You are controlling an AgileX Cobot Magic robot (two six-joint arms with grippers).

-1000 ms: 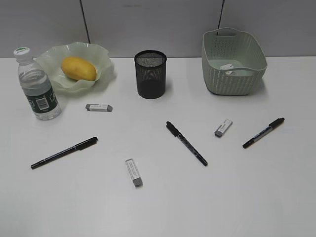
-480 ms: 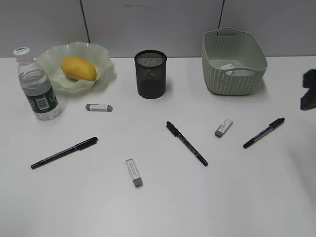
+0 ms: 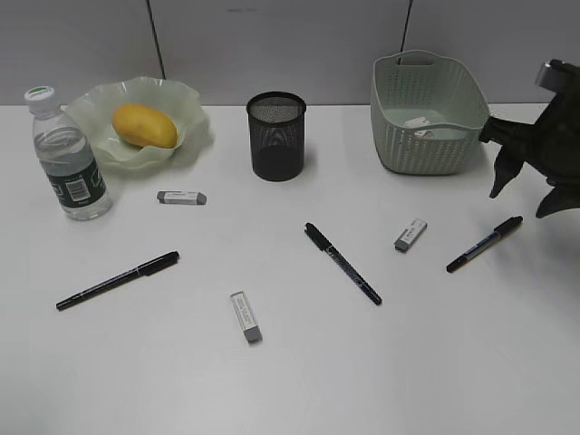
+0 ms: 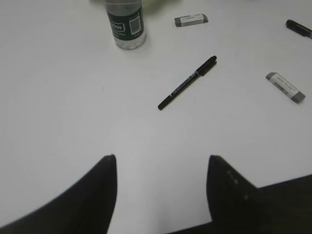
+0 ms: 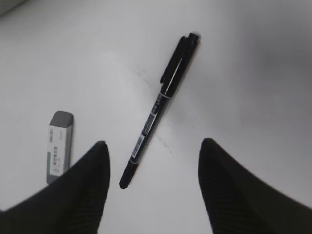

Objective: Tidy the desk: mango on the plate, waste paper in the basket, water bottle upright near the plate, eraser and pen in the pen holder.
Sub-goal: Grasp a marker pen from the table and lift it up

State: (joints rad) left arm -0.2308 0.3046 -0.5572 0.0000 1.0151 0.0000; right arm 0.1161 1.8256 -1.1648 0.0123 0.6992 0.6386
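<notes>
Right arm poised over the pen by the desk's right edge

The right gripper [image 3: 527, 201] hung wide open and empty above the slim black felt-tip pen [image 3: 484, 244], which lay flat on the plain white desk [image 3: 299, 381], long axis running diagonally between the jaws; the left gripper [image 4: 161, 165], also open and empty, sat well apart.

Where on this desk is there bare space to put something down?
Along the front edge of the desk, below the front eraser, and between the pen holder and the basket. It is crowded around the water bottle and plate.
</notes>
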